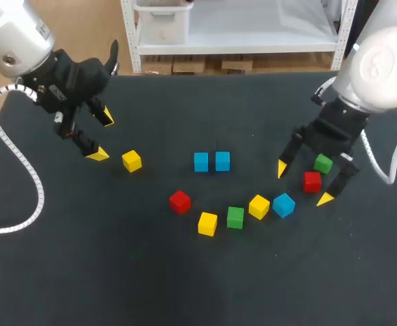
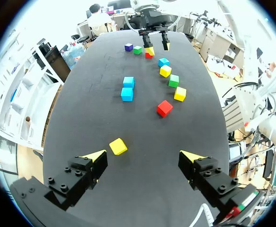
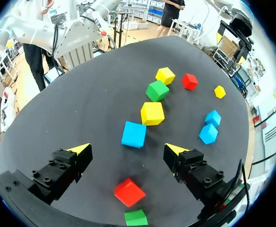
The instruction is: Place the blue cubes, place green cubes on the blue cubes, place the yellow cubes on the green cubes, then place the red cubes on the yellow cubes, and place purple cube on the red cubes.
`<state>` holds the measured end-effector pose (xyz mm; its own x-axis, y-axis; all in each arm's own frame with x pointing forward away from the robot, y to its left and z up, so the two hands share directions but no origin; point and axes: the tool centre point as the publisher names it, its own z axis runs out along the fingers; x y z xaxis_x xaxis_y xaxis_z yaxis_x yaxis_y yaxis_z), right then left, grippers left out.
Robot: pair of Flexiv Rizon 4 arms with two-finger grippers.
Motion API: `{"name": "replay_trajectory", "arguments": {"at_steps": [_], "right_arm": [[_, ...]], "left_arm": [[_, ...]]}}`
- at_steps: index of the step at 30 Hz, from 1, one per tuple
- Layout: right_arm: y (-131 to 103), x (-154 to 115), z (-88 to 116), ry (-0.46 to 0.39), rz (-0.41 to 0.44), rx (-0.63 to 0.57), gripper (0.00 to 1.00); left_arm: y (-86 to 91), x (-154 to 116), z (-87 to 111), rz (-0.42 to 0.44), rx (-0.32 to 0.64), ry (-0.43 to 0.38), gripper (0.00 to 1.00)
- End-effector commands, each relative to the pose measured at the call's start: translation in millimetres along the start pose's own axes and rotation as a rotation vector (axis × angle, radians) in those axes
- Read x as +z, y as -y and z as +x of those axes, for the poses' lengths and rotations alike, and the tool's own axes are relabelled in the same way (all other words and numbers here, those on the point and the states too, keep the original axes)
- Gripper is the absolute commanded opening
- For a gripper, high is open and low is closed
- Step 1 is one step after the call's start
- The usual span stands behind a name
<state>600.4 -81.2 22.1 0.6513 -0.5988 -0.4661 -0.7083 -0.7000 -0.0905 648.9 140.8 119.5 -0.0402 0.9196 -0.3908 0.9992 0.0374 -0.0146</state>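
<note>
Two blue cubes sit side by side at the centre of the head view. Below them runs a curved row of cubes. At right, the right gripper stands wide open around a red cube without touching it, and a green cube lies just beside. At left, the left gripper is also spread wide, near a lone yellow cube.

The left arm was a rounded, silvery-white shell, and a white coiled cable hung from its wrist. The right arm had the same smooth pale casing, with a white cable looping off it. The left hand and the right hand were matt black. Each had two angular fingers that ended in bright yellow wedge tips. Seen close, the black finger blocks carried round recessed screws.
</note>
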Motion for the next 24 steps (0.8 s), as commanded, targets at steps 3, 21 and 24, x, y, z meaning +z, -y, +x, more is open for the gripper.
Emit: {"name": "replay_trajectory", "arguments": {"at_steps": [3,21,24], "right_arm": [[-3,14,-4,-0.008,0.018,0.05,1.0],[5,29,2,0.019,0.007,0.074,0.83],[7,30,2,0.017,0.006,0.086,0.49]], "left_arm": [[-1.5,0,0.3,0.003,0.002,0.0,1.0],[-1.5,0,0.3,0.003,0.002,0.0,1.0],[-1.5,0,0.3,0.003,0.002,0.0,1.0]]}}
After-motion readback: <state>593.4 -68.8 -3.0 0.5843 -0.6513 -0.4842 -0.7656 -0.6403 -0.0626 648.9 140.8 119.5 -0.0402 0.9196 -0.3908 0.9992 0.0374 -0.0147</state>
